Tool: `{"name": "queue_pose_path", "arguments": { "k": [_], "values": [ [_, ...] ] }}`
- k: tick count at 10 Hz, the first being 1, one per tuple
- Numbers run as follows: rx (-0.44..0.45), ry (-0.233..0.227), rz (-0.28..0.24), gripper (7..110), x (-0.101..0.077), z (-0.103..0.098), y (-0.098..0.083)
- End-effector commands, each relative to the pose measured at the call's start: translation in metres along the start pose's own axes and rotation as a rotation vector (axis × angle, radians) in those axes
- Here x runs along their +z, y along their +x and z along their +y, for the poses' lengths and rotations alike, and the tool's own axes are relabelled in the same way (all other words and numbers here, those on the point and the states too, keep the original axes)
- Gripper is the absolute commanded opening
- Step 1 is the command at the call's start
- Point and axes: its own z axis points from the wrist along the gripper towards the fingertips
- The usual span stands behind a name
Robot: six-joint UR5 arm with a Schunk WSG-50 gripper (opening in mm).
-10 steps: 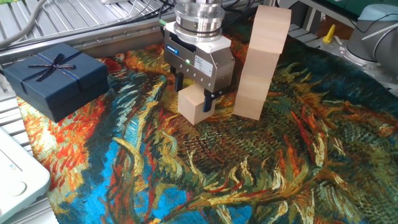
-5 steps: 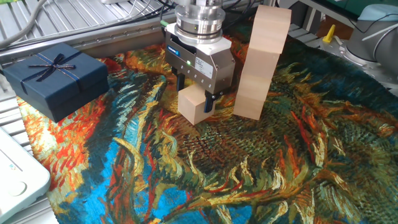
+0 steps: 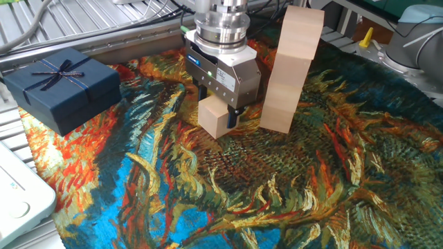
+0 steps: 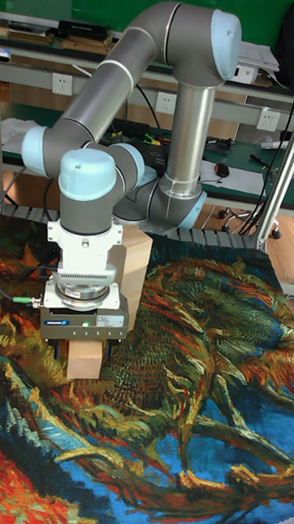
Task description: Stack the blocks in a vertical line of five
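Note:
One pale wooden block rests on the painted cloth, also seen in the tall fixed view. My gripper reaches down over it with one finger on each side. The fingers stand close to the block's sides and the jaws look open. In the tall fixed view the gripper hides the block's top. Right beside it, to the right, rises a tall stack of blocks. That stack is only partly hidden behind the arm in the tall fixed view.
A dark navy gift box with a ribbon bow sits at the left edge of the cloth. A white device lies at the lower left corner. Metal rails and cables run along the back.
The gripper has sunk slightly lower around the block and shifted a little to the right. The block and the stack have not moved.

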Motion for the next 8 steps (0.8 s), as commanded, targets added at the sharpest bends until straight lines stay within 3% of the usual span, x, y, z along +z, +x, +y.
{"name": "queue_pose_path", "arguments": {
  "k": [1, 8],
  "values": [
    [0.016, 0.001, 0.014, 66, 0.0013, -0.0001, 0.0020],
    [0.028, -0.004, -0.001, 66, 0.0011, 0.0026, -0.0024]
  ]
}}
